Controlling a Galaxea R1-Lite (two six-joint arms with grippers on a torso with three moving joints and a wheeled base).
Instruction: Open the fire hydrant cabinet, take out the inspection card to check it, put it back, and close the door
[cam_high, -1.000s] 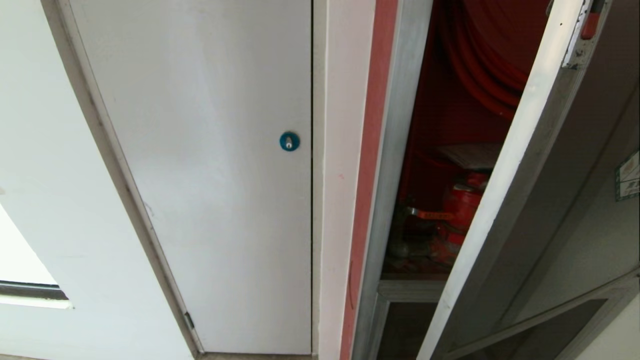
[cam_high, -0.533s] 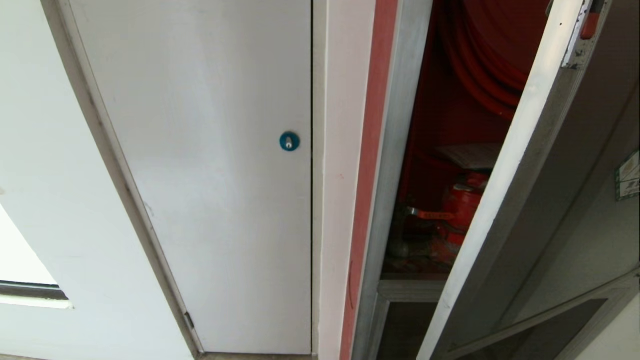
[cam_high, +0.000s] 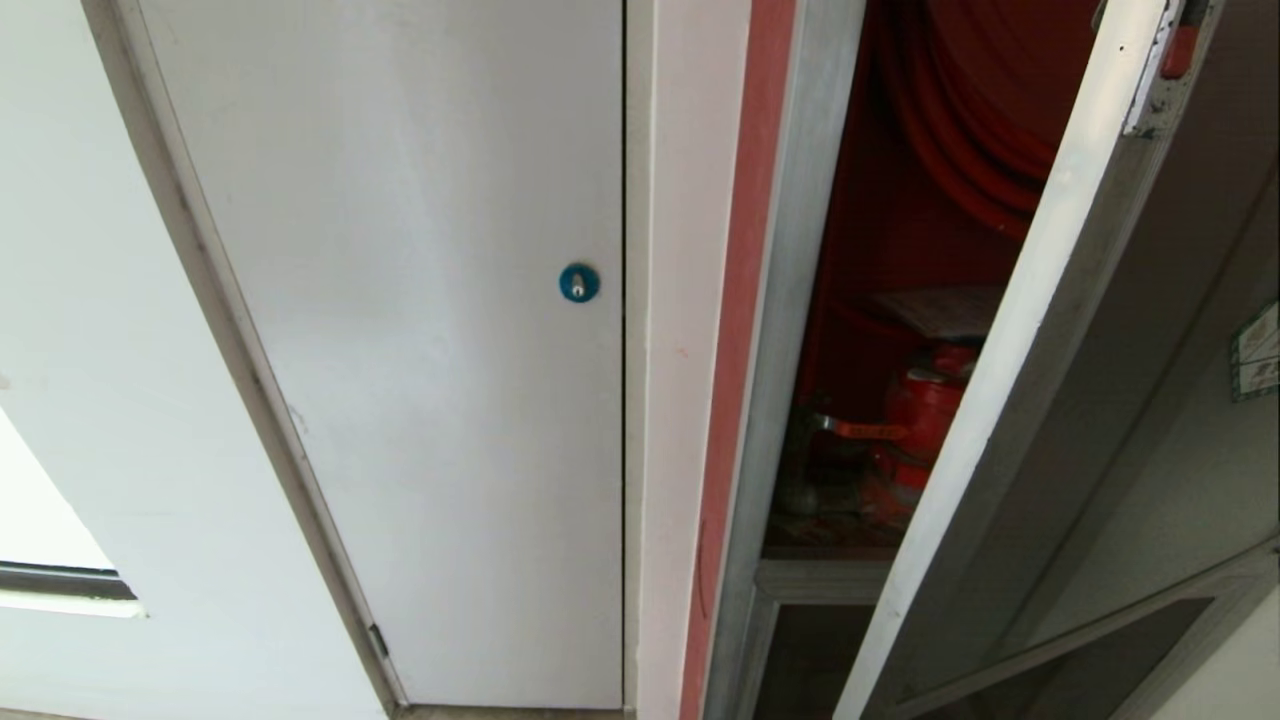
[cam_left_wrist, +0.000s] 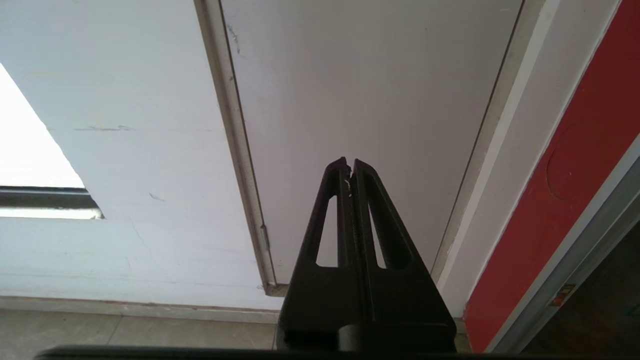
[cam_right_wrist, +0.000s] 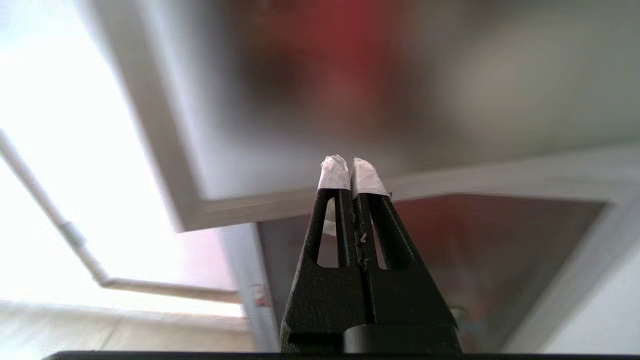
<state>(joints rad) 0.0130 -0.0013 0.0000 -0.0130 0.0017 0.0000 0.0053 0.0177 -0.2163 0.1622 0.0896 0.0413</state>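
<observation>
So here's where I'm at. The door (cam_high: 1010, 420) of the fire hydrant cabinet (cam_high: 790, 330) is partly swung open. In the head view its pale frame edge runs diagonally from the upper right down to the bottom middle, with the dark glass off to the right. So I'd call the opening step underway, though the gap looks a bit narrow to me for reaching in comfortably.

The inspection card (cam_high: 945, 310) looks like it's inside, a flat pale sheet lying in the red interior right of centre, just above the red valve (cam_high: 915, 420). I can't read any print on it from here, so I'm only guessing that's the card. The red hose (cam_high: 970, 130) hangs coiled above it in the upper right.

My right gripper (cam_right_wrist: 348, 171) has its white-taped fingertips pressed together with nothing between them. In the right wrist view it points at the door's lower frame corner, which is blurry. My left gripper (cam_left_wrist: 349, 169) is also pressed together and empty, aimed at the plain white door (cam_high: 400, 330) with the blue lock (cam_high: 579, 283), nowhere near the job.

Still left, I reckon: widening the door, pulling the card, checking it, putting it back, closing up.
</observation>
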